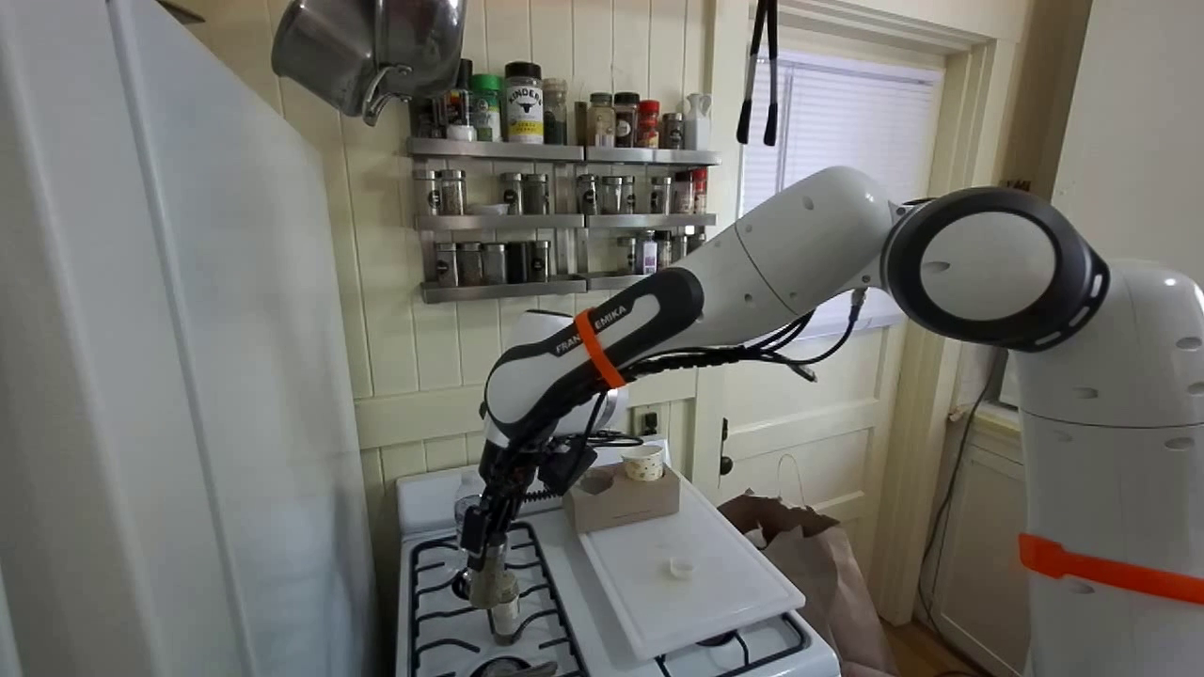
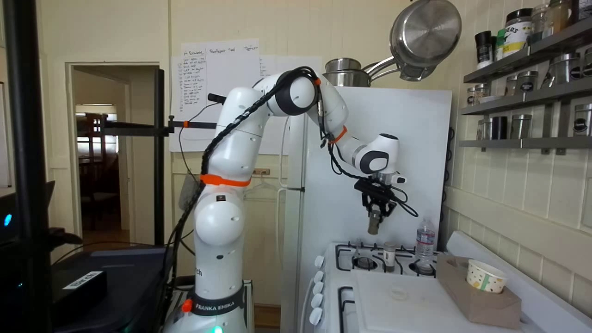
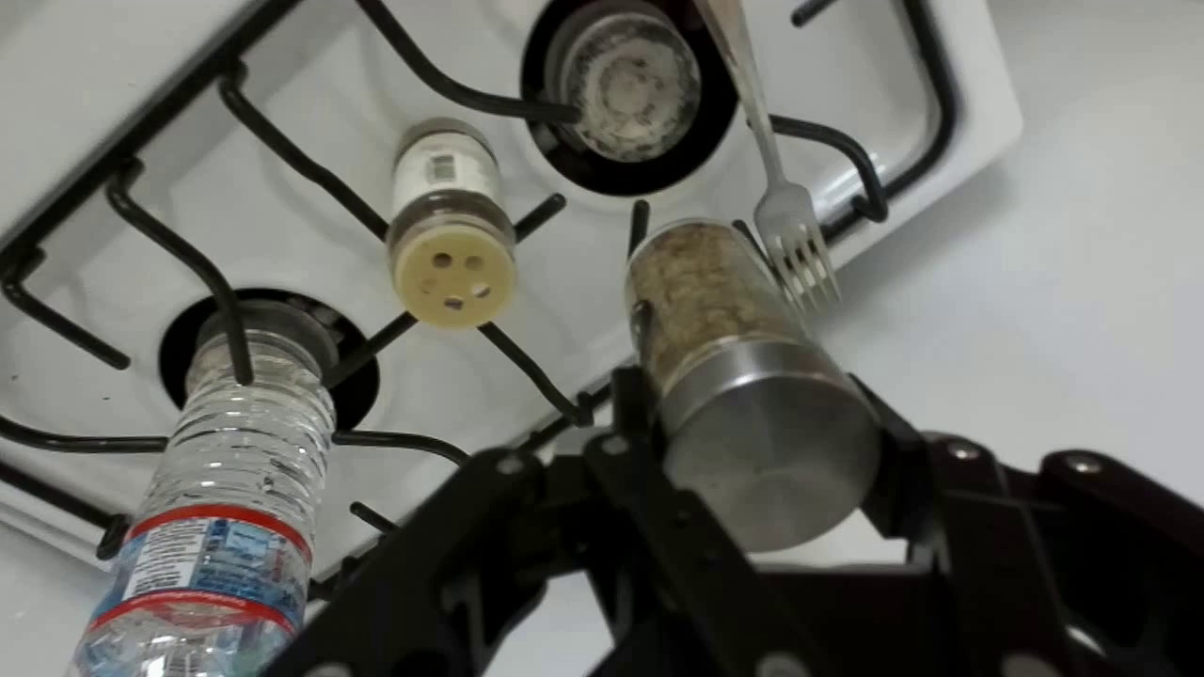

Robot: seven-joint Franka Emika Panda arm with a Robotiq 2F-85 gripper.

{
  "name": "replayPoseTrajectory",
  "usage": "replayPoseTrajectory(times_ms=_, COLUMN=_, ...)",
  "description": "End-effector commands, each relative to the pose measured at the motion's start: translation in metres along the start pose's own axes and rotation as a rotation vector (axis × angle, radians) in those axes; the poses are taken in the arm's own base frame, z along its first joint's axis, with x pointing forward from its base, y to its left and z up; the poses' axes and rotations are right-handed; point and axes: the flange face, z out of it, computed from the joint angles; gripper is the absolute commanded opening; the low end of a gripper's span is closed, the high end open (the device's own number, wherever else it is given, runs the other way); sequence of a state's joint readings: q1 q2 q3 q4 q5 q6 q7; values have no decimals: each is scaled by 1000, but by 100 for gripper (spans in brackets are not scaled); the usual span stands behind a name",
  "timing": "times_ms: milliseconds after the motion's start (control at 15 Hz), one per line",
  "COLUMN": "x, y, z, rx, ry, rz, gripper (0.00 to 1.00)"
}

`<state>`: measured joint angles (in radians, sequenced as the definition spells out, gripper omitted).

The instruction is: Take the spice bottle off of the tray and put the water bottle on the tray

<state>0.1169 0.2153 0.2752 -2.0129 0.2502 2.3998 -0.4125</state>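
Gripper (image 3: pixel 748 400): one, pinched onto the spice bottle (image 3: pixel 729 324), its fingers (image 3: pixel 630 404) set on opposite sides near the metal lid. Spice bottle: one, held in the air between the fingers, off the tray and apart from the grate (image 3: pixel 517 107) below. Water bottle (image 3: pixel 226 527): one, placed lower than the gripper and toward the backsplash (image 2: pixel 541 298), stood on a rear burner. Yellow-topped jar (image 3: pixel 447 226): one, stood on the stove below the gripper, nearer to it than the water bottle in the wrist view. Fork (image 3: pixel 781 202): one, laid below the gripper, tines seen just beside the spice bottle from the wrist. Burners (image 3: pixel 635 89): two seen under the gripper from the wrist. Tray (image 1: pixel 696 536): one, shown in both exterior views, lower than the gripper and off to its side; one small round pale dish (image 1: pixel 681 568) is carried on it. Cardboard box (image 1: pixel 621 503): one, also lower and to the side, by the tray's backsplash end; whether it is seated on the tray cannot be told. Paper cup (image 1: pixel 643 463): one, seated in the box. Orientation: spice bottle's long axis is near vertical, slightly tilted in an exterior view, lid pointed up into the gripper, base down at the stove. Water bottle's long axis is vertical, neck up.
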Motion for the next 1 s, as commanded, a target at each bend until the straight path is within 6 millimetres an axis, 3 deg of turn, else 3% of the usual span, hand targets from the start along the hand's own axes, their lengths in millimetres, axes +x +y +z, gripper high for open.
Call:
replayPoseTrajectory(times_ms=0, x=8, y=14, z=6, rx=-128, ry=-114, rz=-118, gripper=24)
replayPoseTrajectory(times_ms=267, x=31, y=15, z=20, rx=-227, ry=-114, rz=-233, gripper=24)
replayPoseTrajectory(times_ms=667, x=58, y=-15, z=19, rx=-183, ry=-56, rz=-281, gripper=24)
replayPoseTrajectory(times_ms=933, x=66, y=-7, z=40, rx=-158, ry=-43, rz=-293, gripper=24)
